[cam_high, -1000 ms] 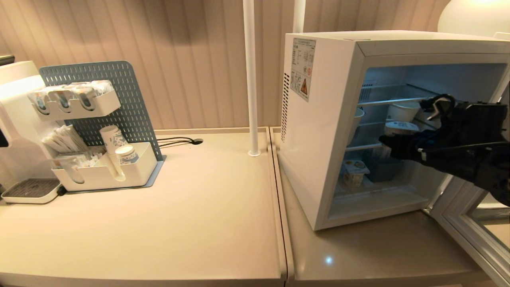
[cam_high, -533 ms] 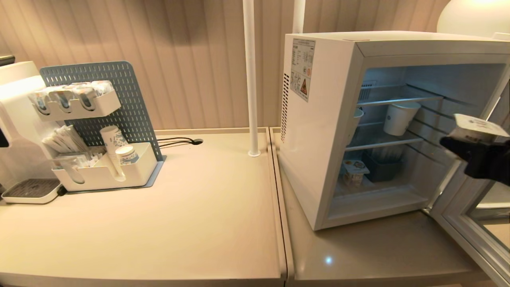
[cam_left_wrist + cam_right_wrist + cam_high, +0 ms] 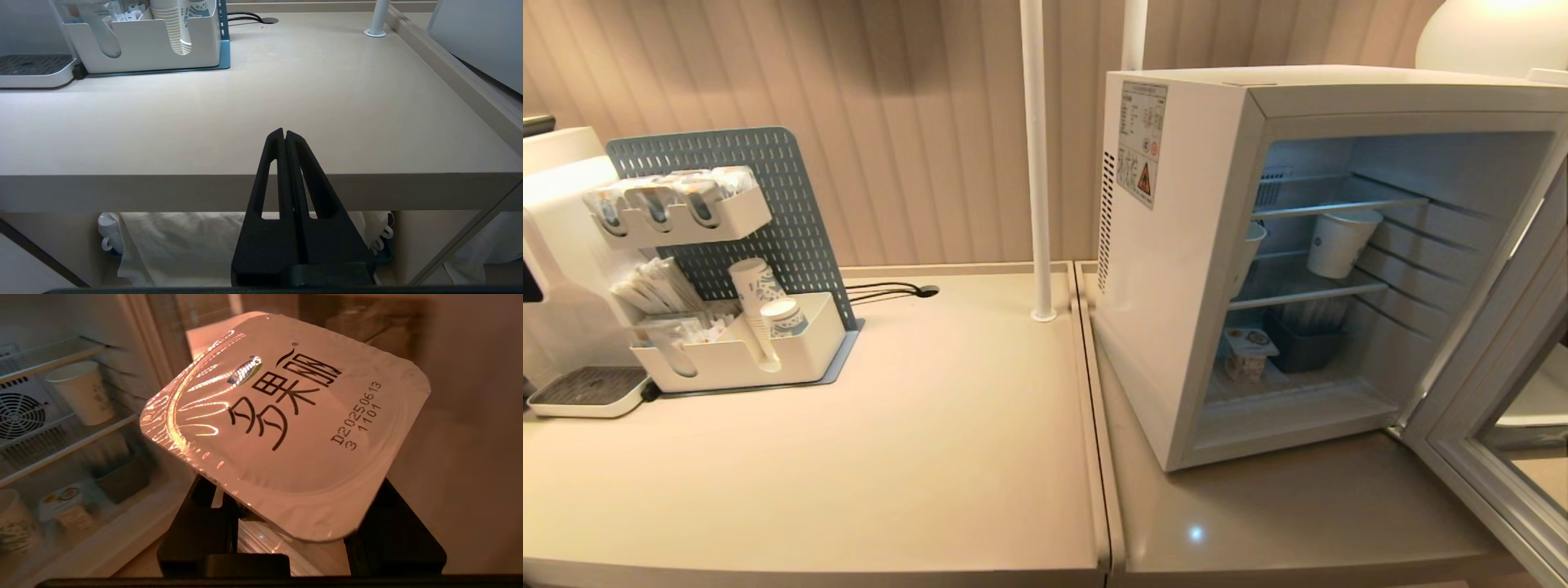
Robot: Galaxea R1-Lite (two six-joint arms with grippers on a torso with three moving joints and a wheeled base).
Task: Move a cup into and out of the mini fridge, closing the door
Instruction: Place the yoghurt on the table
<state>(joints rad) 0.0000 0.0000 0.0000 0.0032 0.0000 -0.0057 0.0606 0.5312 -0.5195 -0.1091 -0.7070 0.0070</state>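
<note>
Now the right gripper (image 3: 286, 522) has pulled back out of the mini fridge (image 3: 1176, 269), clamped on the foil-topped cup (image 3: 286, 424), so the open door (image 3: 1494, 384) needs shutting next.

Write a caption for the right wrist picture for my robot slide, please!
The right claw grips a foil-lidded cup outside the open mini fridge, where a paper cup sits on a shelf.

Glossy foil-lidded cup (image 3: 286, 428); matt counter (image 3: 890, 457); clear shelves (image 3: 1307, 290).

Right end effector (image 3: 286, 539), cup (image 3: 286, 428) withdrawn from fridge (image 3: 1176, 269).
</note>
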